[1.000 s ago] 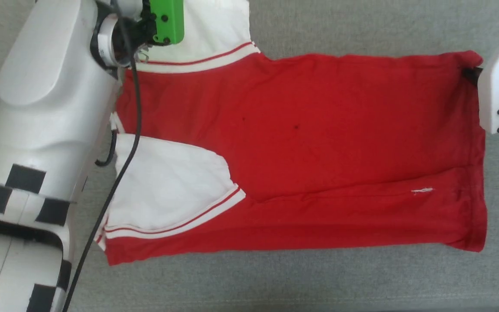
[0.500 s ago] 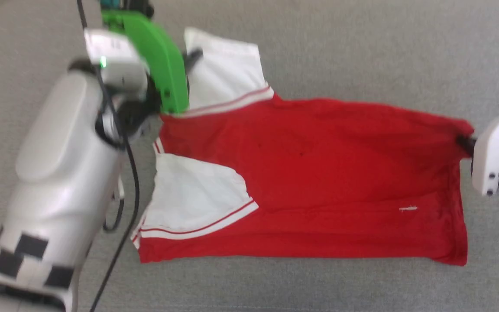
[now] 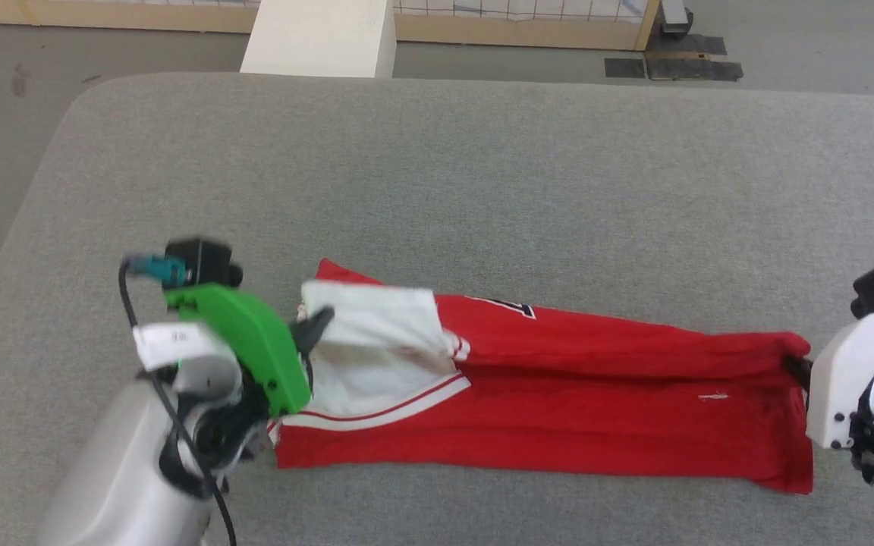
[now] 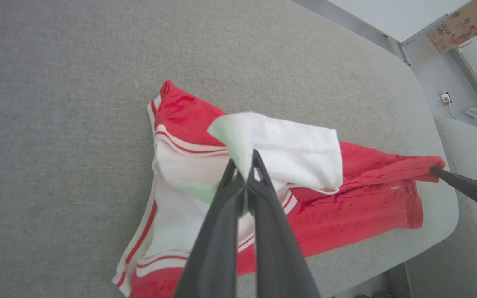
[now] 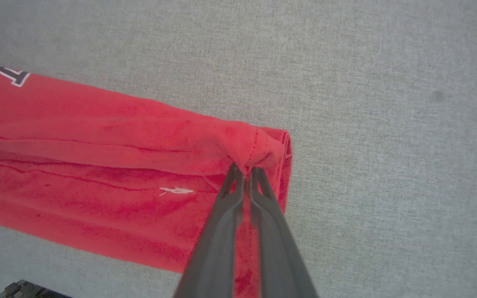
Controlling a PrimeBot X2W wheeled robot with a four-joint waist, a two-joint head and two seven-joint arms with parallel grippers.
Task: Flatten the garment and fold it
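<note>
Both jaws are clamping cloth: left gripper (image 4: 245,165) is holding the white sleeve (image 4: 296,153), right gripper (image 5: 244,170) the hem (image 5: 283,178). The shirt (image 3: 596,425) is lying half-doubled on the table (image 3: 482,189). A lengthwise fold seems underway, and it is calling next for an even lay-down.

garment (image 3: 596,409) lettering (image 3: 511,306) mostly folded under, left forearm (image 3: 122,478) cut by bottom edge

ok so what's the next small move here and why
Probably carry both grippers toward the near edge of the jersey and lower them. The left gripper is shut on the white sleeve, the right gripper on the hem corner, and the lifted half is not yet laid over the near half.
</note>
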